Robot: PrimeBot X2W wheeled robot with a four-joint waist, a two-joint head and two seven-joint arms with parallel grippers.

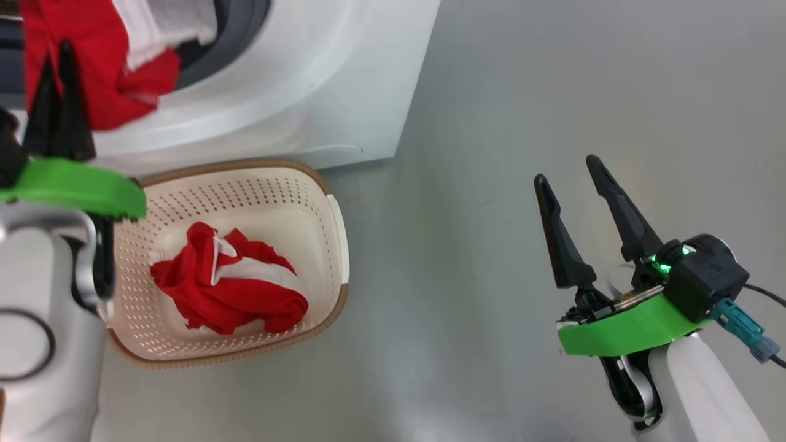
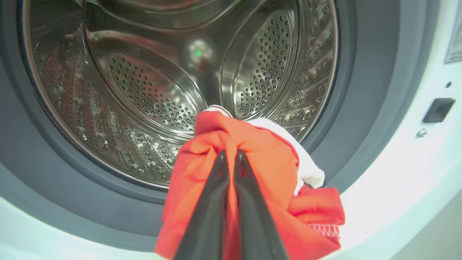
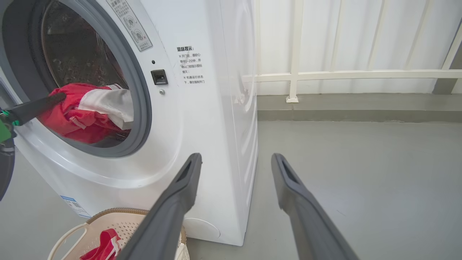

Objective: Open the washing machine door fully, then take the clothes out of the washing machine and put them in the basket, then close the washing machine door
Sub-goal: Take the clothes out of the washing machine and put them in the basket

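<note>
My left gripper [image 1: 60, 52] is shut on a red and white garment [image 1: 92, 73] at the mouth of the white washing machine [image 1: 319, 80]. In the left wrist view the gripper [image 2: 231, 153] pinches the red fabric [image 2: 267, 155] over the grey rubber ring [image 2: 364, 94], with the bare steel drum [image 2: 144, 90] behind. The cream basket [image 1: 334, 245] stands on the floor below the opening and holds another red garment [image 1: 233, 288]. My right gripper [image 1: 566, 169] hangs open over the floor to the right, holding nothing. The door is out of view.
Grey floor [image 1: 552, 92] stretches to the right of the machine. The right wrist view shows the machine's side panel [image 3: 238, 108], its latch socket [image 3: 159, 77] and a white railing [image 3: 325, 75] along the back wall. The basket [image 3: 108, 216] sits against the machine's base.
</note>
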